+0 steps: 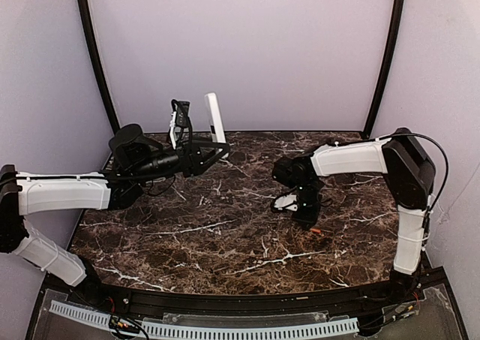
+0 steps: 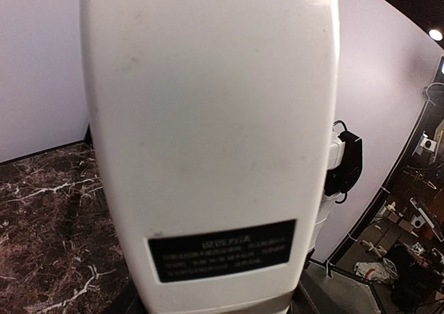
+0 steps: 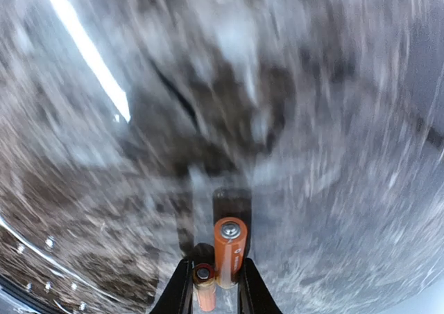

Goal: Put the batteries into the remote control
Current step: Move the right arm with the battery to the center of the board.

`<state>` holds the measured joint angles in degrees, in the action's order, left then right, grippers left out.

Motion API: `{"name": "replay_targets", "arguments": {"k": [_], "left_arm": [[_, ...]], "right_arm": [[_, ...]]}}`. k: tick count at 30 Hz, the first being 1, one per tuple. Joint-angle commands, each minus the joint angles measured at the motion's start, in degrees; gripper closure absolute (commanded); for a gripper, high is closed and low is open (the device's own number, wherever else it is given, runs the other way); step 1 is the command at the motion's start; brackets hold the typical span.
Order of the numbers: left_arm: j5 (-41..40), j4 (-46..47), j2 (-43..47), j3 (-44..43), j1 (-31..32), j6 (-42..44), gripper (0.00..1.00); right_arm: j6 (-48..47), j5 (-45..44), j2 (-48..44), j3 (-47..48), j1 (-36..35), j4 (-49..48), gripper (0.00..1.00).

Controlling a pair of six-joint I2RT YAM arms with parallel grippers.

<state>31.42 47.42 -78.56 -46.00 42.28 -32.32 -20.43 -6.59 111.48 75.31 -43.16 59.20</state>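
Observation:
The remote control (image 1: 216, 117) stands upright above the back of the marble table, with my left gripper (image 1: 212, 149) shut on its lower end. Its plain white back (image 2: 208, 120), with a black label, fills the left wrist view and hides the fingers. My right gripper (image 3: 216, 271) points down at the table right of centre and is shut on the batteries. These are two orange cylinders side by side, the longer-showing one (image 3: 230, 250) on the right and the other (image 3: 204, 286) lower on the left. In the top view only an orange tip (image 1: 316, 230) shows under the right gripper (image 1: 306, 214).
A small black device with a cable (image 1: 179, 118) sits at my left gripper just left of the remote. A small white piece (image 1: 285, 202) shows beside the right gripper. Black frame posts (image 1: 96, 55) stand at the back corners. The right wrist view is blurred.

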Motion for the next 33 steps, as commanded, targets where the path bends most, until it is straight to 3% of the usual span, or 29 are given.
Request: {"name": "replay_targets", "arguments": {"k": [1,14,20,29,33], "left_arm": [[-0.8,-2.53,4.07,0.7,-1.26,2.57,0.64],[-4.07,-9.71,9.16,1.83,-3.9,5.34,0.65],[-4.61,-10.97,9.41,1.75,-4.14,5.38,0.64],[-4.49,-11.41,8.21,0.78,-4.14,4.46,0.65],[-4.56,-10.81,7.95,0.75,-4.18,3.96,0.66]], "right_arm": [[0.59,2.7,6.86,8.97,-4.1,1.15,0.85],[-2.33,2.45,28.46,44.58,-13.73,13.31,0.86],[-2.56,2.35,29.96,45.1,-14.89,13.17,0.82],[-1.97,2.67,27.05,42.95,-14.94,8.57,0.55],[-1.81,2.16,25.84,42.88,-14.9,7.42,0.51]]}}
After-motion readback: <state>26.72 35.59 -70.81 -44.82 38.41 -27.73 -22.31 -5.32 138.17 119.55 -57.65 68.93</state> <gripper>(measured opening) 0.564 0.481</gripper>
